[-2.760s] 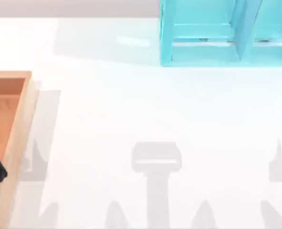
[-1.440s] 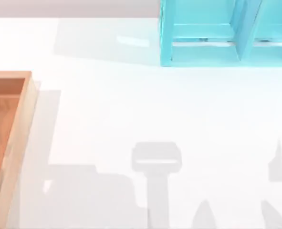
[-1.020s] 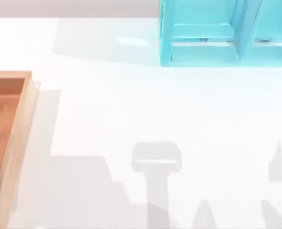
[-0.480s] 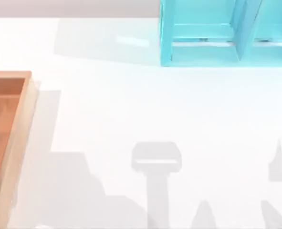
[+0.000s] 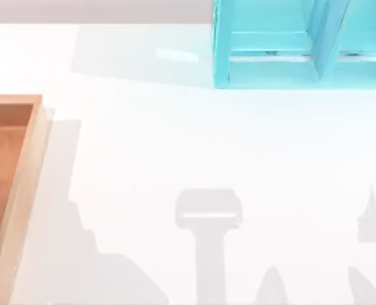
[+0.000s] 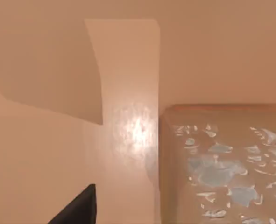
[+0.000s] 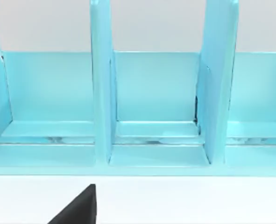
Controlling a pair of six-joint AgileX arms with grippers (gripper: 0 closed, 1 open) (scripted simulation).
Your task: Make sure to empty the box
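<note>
The box [image 5: 26, 181] sits at the table's left edge in the top view, cut off by the picture's border. It has a light tan rim and a reddish-brown floor [image 5: 2, 149] with a dim shadow blot on it. In the left wrist view, a dark tip of my left gripper [image 6: 77, 211] hangs over a tan surface. Beside it is a tan-brown block [image 6: 222, 168] whose top face is mottled pale blue. Whether that block lies inside the box I cannot tell. In the right wrist view, a dark tip of my right gripper [image 7: 77, 210] hangs above the white table, facing the shelf.
A turquoise-blue shelf frame [image 5: 270, 63] with upright dividers stands at the back right of the table, and its compartments [image 7: 156, 93] look bare. Grey arm shadows lie across the white table's front [image 5: 207, 216].
The dark arm that reached over the box's floor at the left edge has left the top view. The wide shadow at the front left has shrunk and slid leftward.
</note>
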